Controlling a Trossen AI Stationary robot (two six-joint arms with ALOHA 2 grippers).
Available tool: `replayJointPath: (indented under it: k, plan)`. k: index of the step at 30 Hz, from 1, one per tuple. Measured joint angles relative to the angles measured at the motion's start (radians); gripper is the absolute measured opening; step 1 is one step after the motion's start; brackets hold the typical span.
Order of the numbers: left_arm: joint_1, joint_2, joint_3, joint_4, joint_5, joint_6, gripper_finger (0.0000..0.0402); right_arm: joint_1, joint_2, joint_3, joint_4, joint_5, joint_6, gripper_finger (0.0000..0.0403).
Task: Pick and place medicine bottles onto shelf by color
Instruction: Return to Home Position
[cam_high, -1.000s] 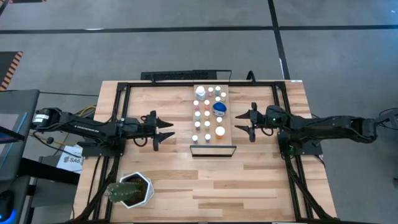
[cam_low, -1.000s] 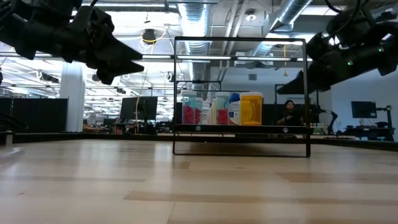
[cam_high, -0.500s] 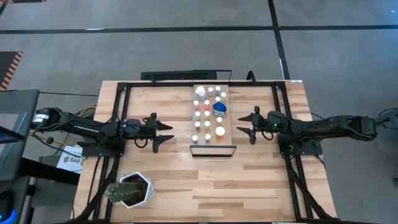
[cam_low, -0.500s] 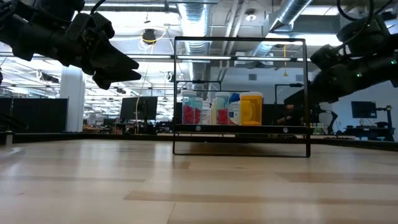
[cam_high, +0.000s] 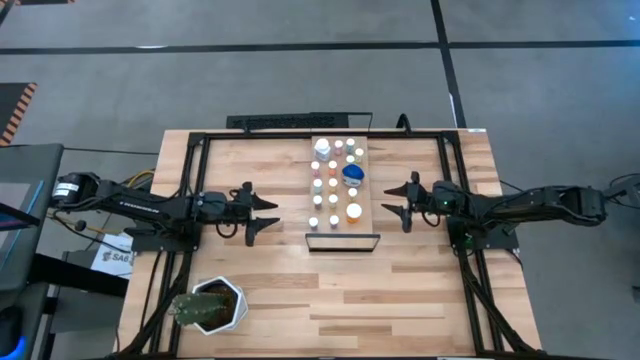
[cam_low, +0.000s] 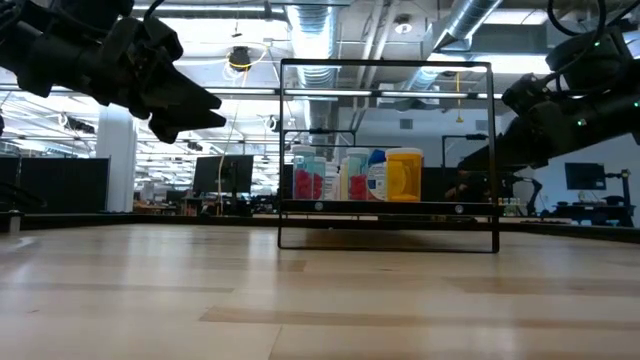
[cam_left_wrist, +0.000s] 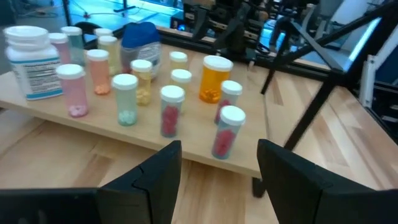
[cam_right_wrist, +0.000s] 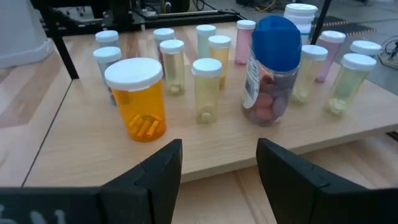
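Two open, empty tools, left tool (cam_high: 276, 210) and right tool (cam_high: 386, 200), flanking shelf (cam_high: 366, 196), low view's bottles (cam_low: 350, 178) overlapping

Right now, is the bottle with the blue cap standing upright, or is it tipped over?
Upright. The blue-capped bottle stands on its base on the shelf, with its cap on top.

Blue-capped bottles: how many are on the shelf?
1: the wide bottle on the shelf, along its side nearest the right hand, about mid-length. The high view shows every cap, so none seems hidden.
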Motion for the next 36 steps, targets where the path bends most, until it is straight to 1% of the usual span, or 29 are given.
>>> replayJointPath:
  k: [4,8,10,16,19,23,27,29,31,34,36]
  plan:
    - [-0.034,0.0,0.0,0.0,-0.005,0.004,0.0198,0.0,0.0,0.0,0.0,0.0,0.026,0.0228]
    - [-0.054,0.0,-0.025,0.022,-0.035,0.059,0.0198,-0.001,0.0,0.0,0.0,0.0,0.026,0.0228]
    - [-0.048,0.0,-0.057,0.061,-0.052,0.061,0.0198,-0.006,0.0,0.0,0.0,0.0,0.027,0.0228]
    - [-0.027,0.0,-0.151,0.209,-0.043,0.037,0.0198,0.0,0.0,0.0,-0.001,-0.001,0.029,0.0228]
    - [-0.021,-0.001,-0.175,0.231,-0.03,0.05,0.0198,0.004,0.0,0.0,-0.003,-0.001,0.029,0.0228]
    - [-0.001,0.0,-0.195,0.215,-0.03,0.044,0.0198,0.004,0.0,0.0,-0.003,-0.001,0.028,0.0228]
    - [0.029,0.0,-0.195,0.15,-0.018,0.034,0.0198,0.004,0.0,0.0,-0.003,-0.002,0.027,0.0228]
    - [0.045,0.0,-0.195,0.131,-0.03,-0.009,0.0198,0.004,0.0,-0.001,-0.003,-0.002,0.026,0.0228]
    - [0.053,0.0,-0.195,0.112,-0.068,-0.079,0.0198,0.004,0.0,-0.001,-0.003,-0.002,0.026,0.0228]
    - [0.054,0.0,-0.196,0.045,-0.112,-0.182,0.0198,0.004,0.0,-0.001,-0.003,-0.002,0.027,0.0228]
    - [0.054,0.0,-0.196,-0.013,-0.117,-0.23,0.0198,0.004,0.0,-0.001,-0.003,-0.003,0.027,0.0228]
